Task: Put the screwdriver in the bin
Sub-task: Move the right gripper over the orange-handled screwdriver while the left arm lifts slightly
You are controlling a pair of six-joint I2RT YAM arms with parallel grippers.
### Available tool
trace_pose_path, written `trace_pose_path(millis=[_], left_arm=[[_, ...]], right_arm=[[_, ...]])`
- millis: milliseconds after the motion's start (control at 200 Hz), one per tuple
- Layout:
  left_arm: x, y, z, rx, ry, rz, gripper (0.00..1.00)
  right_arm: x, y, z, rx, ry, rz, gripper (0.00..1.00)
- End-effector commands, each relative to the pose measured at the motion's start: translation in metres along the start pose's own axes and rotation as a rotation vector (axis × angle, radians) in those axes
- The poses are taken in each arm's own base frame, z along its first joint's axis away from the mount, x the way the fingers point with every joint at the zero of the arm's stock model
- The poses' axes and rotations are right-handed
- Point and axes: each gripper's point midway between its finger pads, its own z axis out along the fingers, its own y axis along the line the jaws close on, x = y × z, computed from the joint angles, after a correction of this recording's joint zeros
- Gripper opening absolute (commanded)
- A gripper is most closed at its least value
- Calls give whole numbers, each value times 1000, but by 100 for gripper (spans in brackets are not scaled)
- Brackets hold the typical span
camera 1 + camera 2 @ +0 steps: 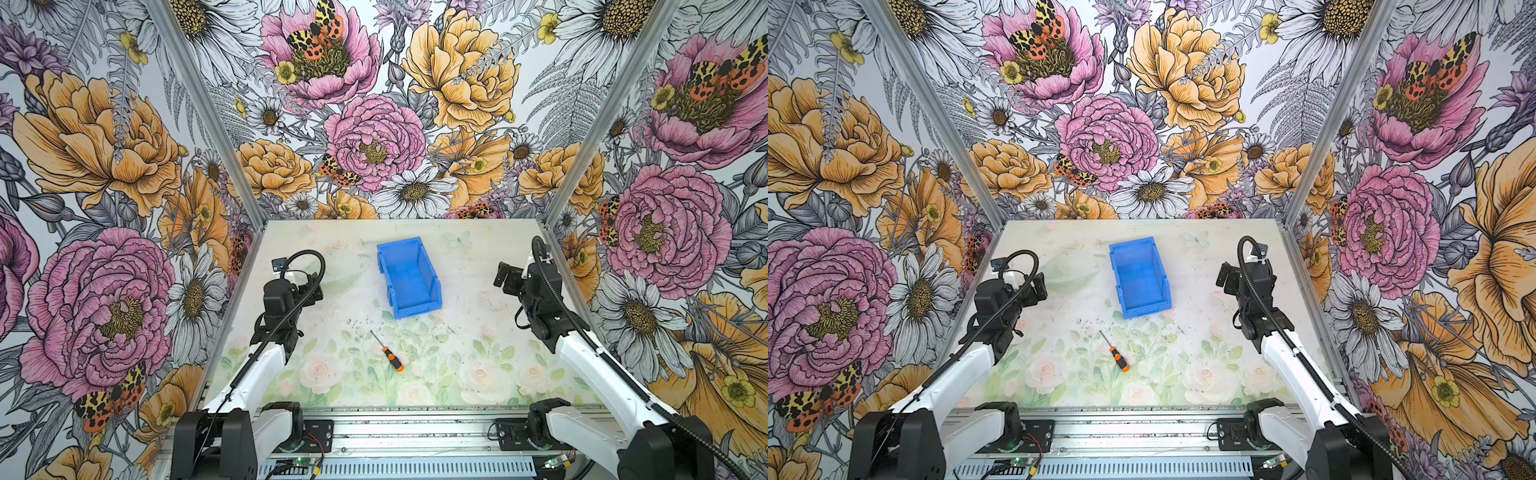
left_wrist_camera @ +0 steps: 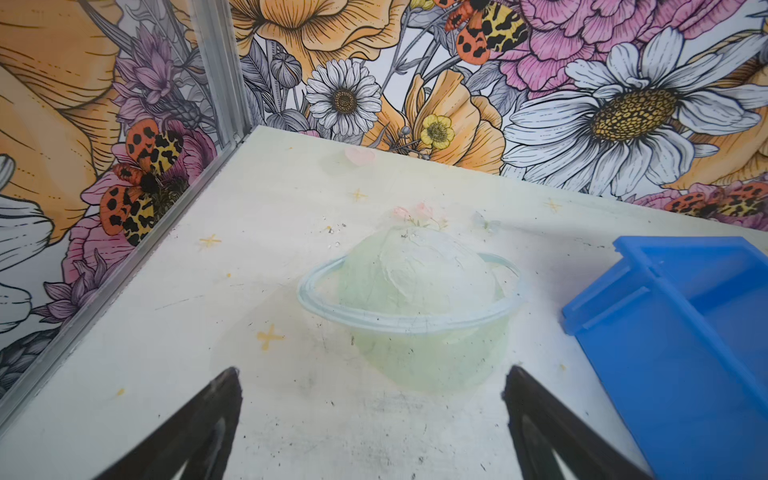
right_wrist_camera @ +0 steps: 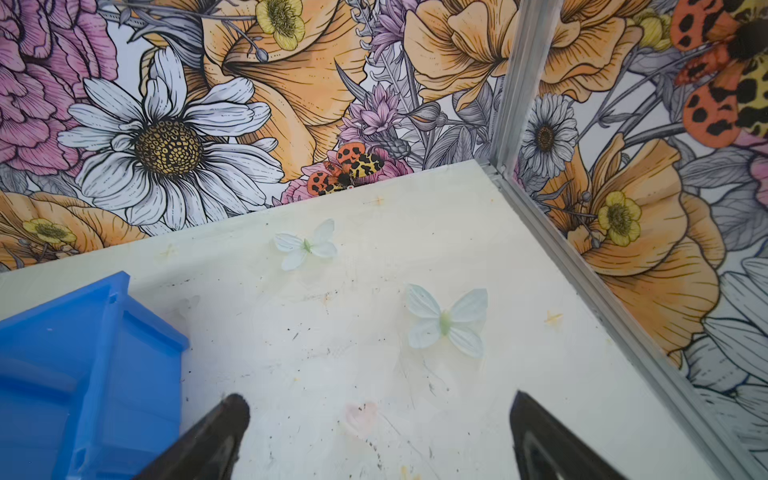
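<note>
The screwdriver (image 1: 388,352) (image 1: 1115,352), with an orange-and-black handle and a thin dark shaft, lies on the table mat nearer the front than the bin, its shaft pointing to the back left. The blue bin (image 1: 408,277) (image 1: 1139,277) stands mid-table and holds nothing that I can see; its outer walls also show in the wrist views (image 2: 681,332) (image 3: 83,374). My left gripper (image 1: 316,284) (image 1: 1039,286) (image 2: 371,382) hovers open left of the bin. My right gripper (image 1: 503,276) (image 1: 1225,276) (image 3: 378,409) hovers open right of the bin. Neither holds anything.
Floral walls with aluminium corner posts (image 1: 199,112) (image 1: 594,112) close in the table on three sides. The mat (image 1: 457,332) carries printed roses, a planet and butterflies, all flat. A metal rail (image 1: 395,432) with the arm bases runs along the front edge.
</note>
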Motion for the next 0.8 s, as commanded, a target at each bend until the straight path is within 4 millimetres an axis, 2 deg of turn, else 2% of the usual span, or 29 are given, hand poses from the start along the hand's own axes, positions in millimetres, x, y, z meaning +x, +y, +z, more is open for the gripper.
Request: trace_pose_path(millis=[0,110,235,465,650,791], left_arm=[[13,-17,-5,80,97,-64,99],[17,-28,-7,134,142,-124,99],[28,-27,-11,110,202,-182,99],[33,-37,-20,126,243,-152,99],[28,-62,-30,227,243,-157,99],[29,-62,-34,222,260,-229,99]], right_arm=[[35,-4,-23,13,173,171,99],[57,10,-33,-47,268,252,100],[74,40,-42,-145,349,235,100],[98,101,-69,-290,403,29,99],[131,151,-84,-416,511,-168,100],[157,190,-99,-505,572,-336,99]])
